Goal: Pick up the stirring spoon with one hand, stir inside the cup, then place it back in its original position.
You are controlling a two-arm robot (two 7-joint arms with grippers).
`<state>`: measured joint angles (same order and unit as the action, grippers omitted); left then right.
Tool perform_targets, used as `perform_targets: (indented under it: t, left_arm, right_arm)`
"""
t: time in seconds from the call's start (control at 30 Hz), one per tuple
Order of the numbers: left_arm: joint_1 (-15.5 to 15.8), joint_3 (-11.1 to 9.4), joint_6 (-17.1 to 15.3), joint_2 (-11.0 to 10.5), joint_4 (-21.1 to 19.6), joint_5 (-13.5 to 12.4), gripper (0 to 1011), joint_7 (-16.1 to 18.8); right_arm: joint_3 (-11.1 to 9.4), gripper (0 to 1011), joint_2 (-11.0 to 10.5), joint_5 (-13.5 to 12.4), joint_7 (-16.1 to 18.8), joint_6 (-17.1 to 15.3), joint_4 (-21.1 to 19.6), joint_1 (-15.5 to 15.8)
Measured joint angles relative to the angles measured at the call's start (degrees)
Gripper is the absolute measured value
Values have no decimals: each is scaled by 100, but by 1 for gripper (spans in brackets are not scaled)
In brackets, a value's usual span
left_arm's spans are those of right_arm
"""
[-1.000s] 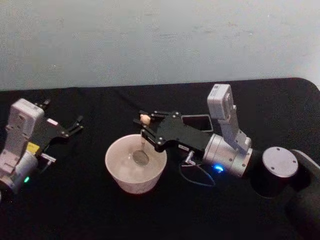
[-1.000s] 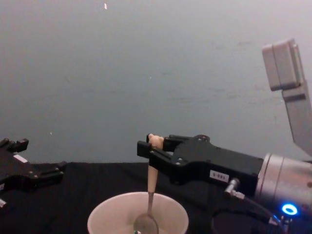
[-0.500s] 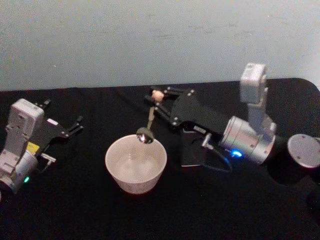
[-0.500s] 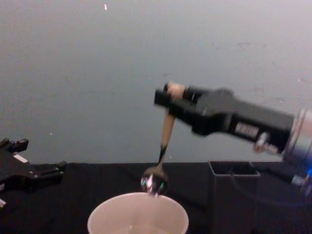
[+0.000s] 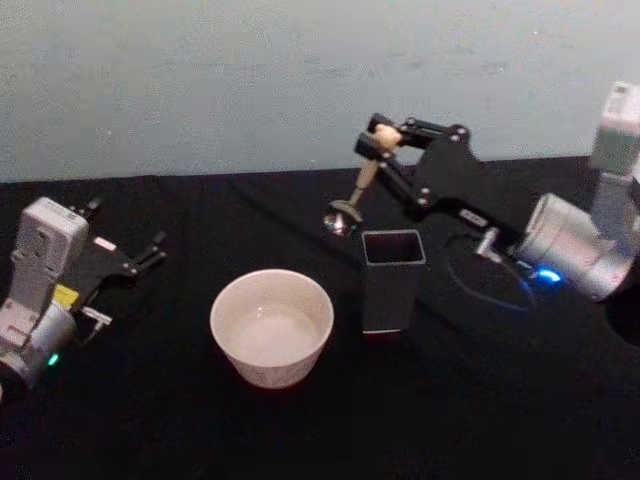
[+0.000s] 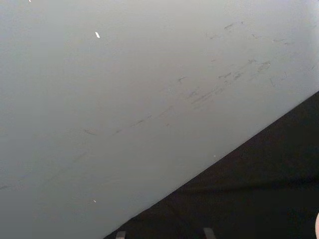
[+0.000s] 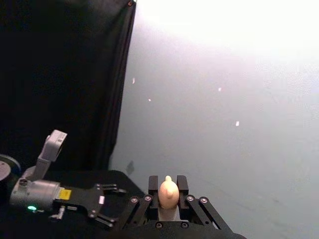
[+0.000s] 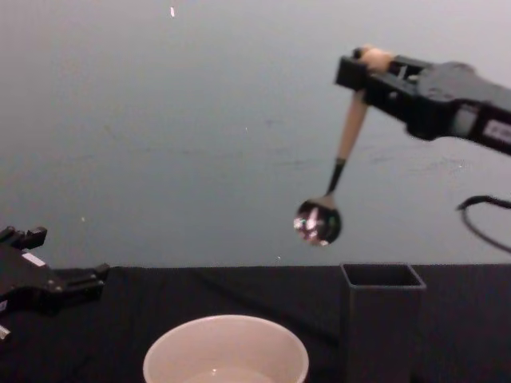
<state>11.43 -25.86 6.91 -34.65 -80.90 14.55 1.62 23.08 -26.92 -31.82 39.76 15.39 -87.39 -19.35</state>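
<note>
— One arm carries the job here: our right gripper (image 5: 378,140) is clamped on the top of the spoon (image 5: 360,186), the little bear head poking out between the fingers. Our left gripper (image 5: 152,250) sits parked at the left edge of the table (image 5: 470,400), fingers spread and holding nothing.

— Where do we have the spoon, then?

— In the air, clear of everything. It hangs with its bowl end down, close to upright but leaning, handle top to the right and bowl to the left. The cup (image 5: 268,368) lies low and to the left of it, well apart.

— So we judge the stirring done and the return in hand?

— We do. What the move turns on is this: the bowl hangs above the holder (image 5: 390,295) but just left of its open mouth, not over it. Whether it also sits farther back we cannot tell.

— Then we need to go right before we go down.

— Yes, and we should stand the stem straighter, or the bowl could catch the holder's left wall.
</note>
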Motion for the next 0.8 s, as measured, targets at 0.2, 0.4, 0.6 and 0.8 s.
perform_targets:
  t: [0.2, 0.4, 0.6, 0.8]
  left_arm:
    - [0, 0, 0, 0, 0, 0, 1001, 0]
    - [0, 0, 0, 0, 0, 0, 1001, 0]
    - [0, 0, 0, 0, 0, 0, 1001, 0]
    - [0, 0, 0, 0, 0, 0, 1001, 0]
  right_arm:
    - [-223, 213, -247, -64, -42, 61, -190, 192]
    - [-375, 213, -426, -89, -94, 59, -335, 406]
    - [-441, 213, -505, -84, -146, -3, -362, 544]
    - [-454, 213, -525, -44, -179, -63, -325, 608]
